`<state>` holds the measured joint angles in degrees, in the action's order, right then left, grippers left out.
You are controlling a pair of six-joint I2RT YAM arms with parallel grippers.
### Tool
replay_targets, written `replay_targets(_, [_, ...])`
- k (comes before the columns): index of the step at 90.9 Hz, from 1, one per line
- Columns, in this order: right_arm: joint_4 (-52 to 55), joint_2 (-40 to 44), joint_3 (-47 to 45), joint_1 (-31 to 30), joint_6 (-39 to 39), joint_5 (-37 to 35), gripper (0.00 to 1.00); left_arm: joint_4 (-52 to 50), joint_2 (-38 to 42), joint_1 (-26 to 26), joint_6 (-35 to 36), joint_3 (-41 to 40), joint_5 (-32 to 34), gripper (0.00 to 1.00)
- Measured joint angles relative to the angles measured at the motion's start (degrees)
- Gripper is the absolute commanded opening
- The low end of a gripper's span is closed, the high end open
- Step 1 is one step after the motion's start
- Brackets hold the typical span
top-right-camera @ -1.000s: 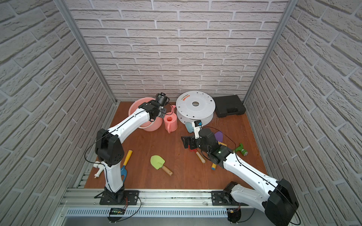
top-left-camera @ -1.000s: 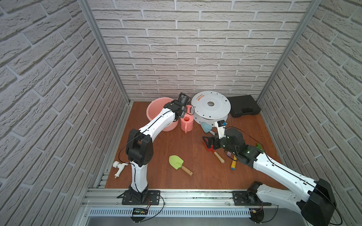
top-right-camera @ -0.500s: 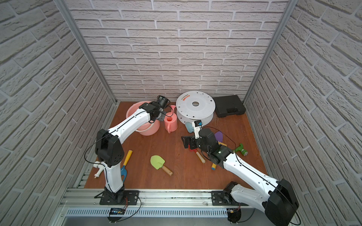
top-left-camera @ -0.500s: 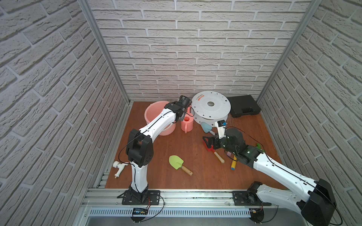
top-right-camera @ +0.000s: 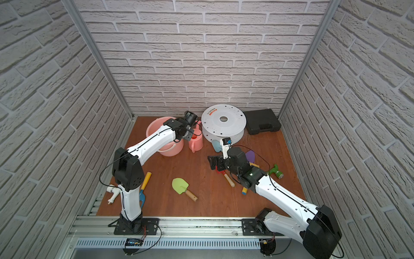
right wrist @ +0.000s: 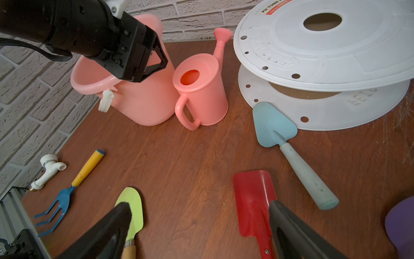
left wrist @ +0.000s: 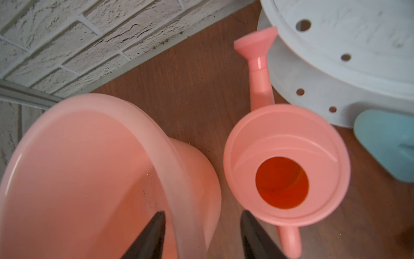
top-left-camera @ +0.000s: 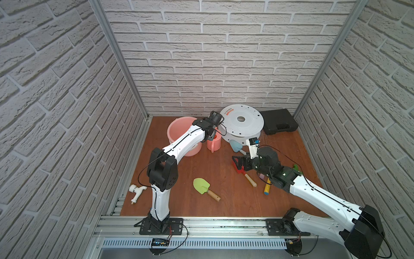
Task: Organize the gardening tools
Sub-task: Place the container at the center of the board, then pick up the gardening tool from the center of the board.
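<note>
The left end effector (left wrist: 202,213) just parted, bucket (top-left-camera: 174,132) set at eleven o'clock for tools; right end effector (right wrist: 199,205) gapes over red spade (right wrist: 253,197).

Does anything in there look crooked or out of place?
Yes. The white spool looks askew: its top disc tilts against the lower one, and the gap between them closes toward one side. The teal trowel lies with its blade tip over the lower disc's edge.

A pink watering can (top-left-camera: 214,143) stands between a pink bucket (top-left-camera: 177,130) and a white spool (top-left-camera: 240,125), a black case (top-left-camera: 279,121) beyond.
</note>
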<state>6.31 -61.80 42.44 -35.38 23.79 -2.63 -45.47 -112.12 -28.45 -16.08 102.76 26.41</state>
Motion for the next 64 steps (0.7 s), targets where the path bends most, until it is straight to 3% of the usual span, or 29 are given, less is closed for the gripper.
replay_targets(5, [0.0, 0.0, 0.0, 0.0, 0.0, 0.0, 0.99, 0.0, 0.09, -0.11, -0.24, 0.0, 0.2, 0.93])
replay_targets(8, [0.0, 0.0, 0.0, 0.0, 0.0, 0.0, 0.99, 0.02, 0.22, -0.24, -0.28, -0.02, 0.48, 0.98])
replay_targets(29, [0.7, -1.11, 1.03, 0.0, -0.26, 0.33, 0.99, 3.5, 8.61, -2.08, -2.25, -6.51, 3.02, 0.98])
replay_targets(50, [3.52, -7.34, 5.79, -1.29, -2.23, 0.96, 0.99, 14.29, 29.0, -8.92, -8.22, -28.15, 5.62, 0.98])
replay_targets(64, [5.68, -11.1, 7.74, -5.31, -4.98, 1.6, 0.99, 20.33, 38.29, -9.77, -12.24, -41.81, 4.22, 0.98])
